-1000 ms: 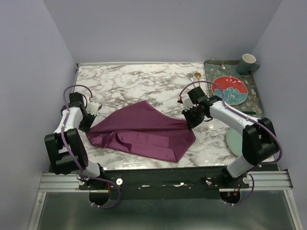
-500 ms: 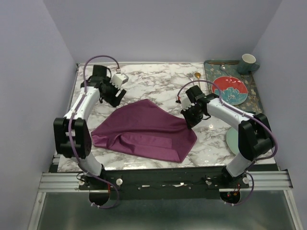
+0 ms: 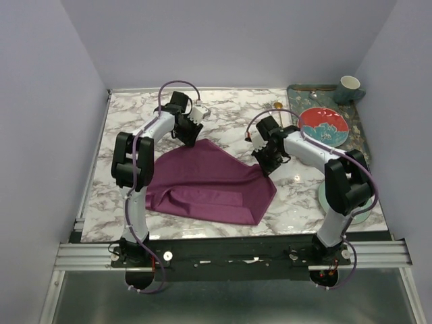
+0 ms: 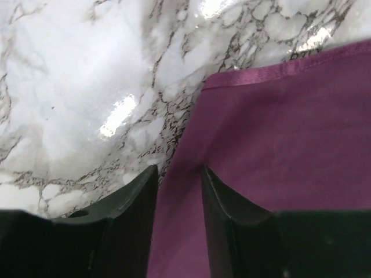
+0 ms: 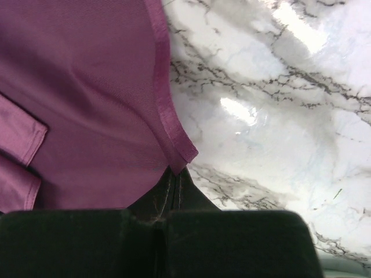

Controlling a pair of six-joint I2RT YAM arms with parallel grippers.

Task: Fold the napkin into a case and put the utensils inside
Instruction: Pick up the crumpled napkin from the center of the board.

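Early days here: the shiny plum-purple satin napkin (image 3: pixel 206 182) lies loosely half-folded on the white marbled surface (image 3: pixel 135 115), left claw (image 4: pixel 178 174) apart astride its far corner, right claw (image 5: pixel 174 174) pinched shut on its right corner, no narrow pocket formed, the slim gold spoon (image 3: pixel 277 106) lying well apart.

Plum napkin (image 3: pixel 209 183) on marble table (image 3: pixel 135 115), my left gripper (image 3: pixel 191 137) at its far corner, my right gripper (image 3: pixel 268 167) at its right corner
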